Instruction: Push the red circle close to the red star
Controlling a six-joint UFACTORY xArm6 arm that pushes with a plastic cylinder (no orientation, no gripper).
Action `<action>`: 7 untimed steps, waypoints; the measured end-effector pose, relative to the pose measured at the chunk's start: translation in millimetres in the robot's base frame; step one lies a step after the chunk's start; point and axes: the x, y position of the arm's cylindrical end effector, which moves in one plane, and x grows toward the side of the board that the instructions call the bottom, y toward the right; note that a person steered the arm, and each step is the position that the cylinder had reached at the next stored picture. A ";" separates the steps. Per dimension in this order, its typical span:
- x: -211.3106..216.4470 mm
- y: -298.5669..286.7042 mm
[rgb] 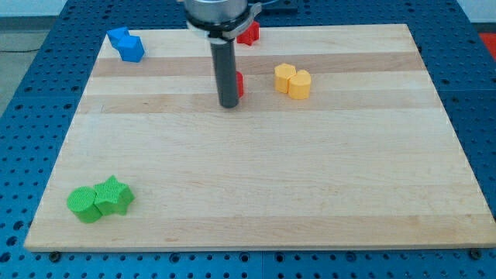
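**A:** Start at the view's left. What do you have there?

**B:** You have a green pair at about 8 o'clock on the board (pixel 434 155): a green cylinder (pixel 82 204) touching a green star (pixel 114 194). Up at 11 o'clock sit two blue blocks (pixel 127 44), touching; I can't make out their shapes. None of these matter to your task.

**A:** And the middle?

**B:** Your rod comes down from the view's top, and my tip (pixel 229 104) rests on the wood just left of centre, upper half. There are no jaws on it to spread or press together; it grasps nothing, it only shoves. A sliver of the red circle (pixel 239 84) peeks out at the rod's right edge, touching it or very nearly, mostly hidden behind it.

**A:** Where's the target?

**B:** The red star (pixel 249 33) is at roughly 1 o'clock from the circle, by the board's top edge, partly hidden by the arm. Near, but there is a clear gap between them.

**A:** So which step is this?

**B:** I'd judge you're mid-push, closing that gap. From the tip, the circle lies toward 12 to 1 o'clock, so your next stroke should drive that way. Keep the tip behind the circle so it doesn't slip off sideways.

**A:** Anything at the right?

**B:** Two yellow blocks (pixel 293 80), touching, at 3 o'clock from the circle. Stay clear of them.
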 end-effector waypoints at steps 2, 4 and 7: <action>-33.3 32.7; 18.3 -6.4; -49.9 2.1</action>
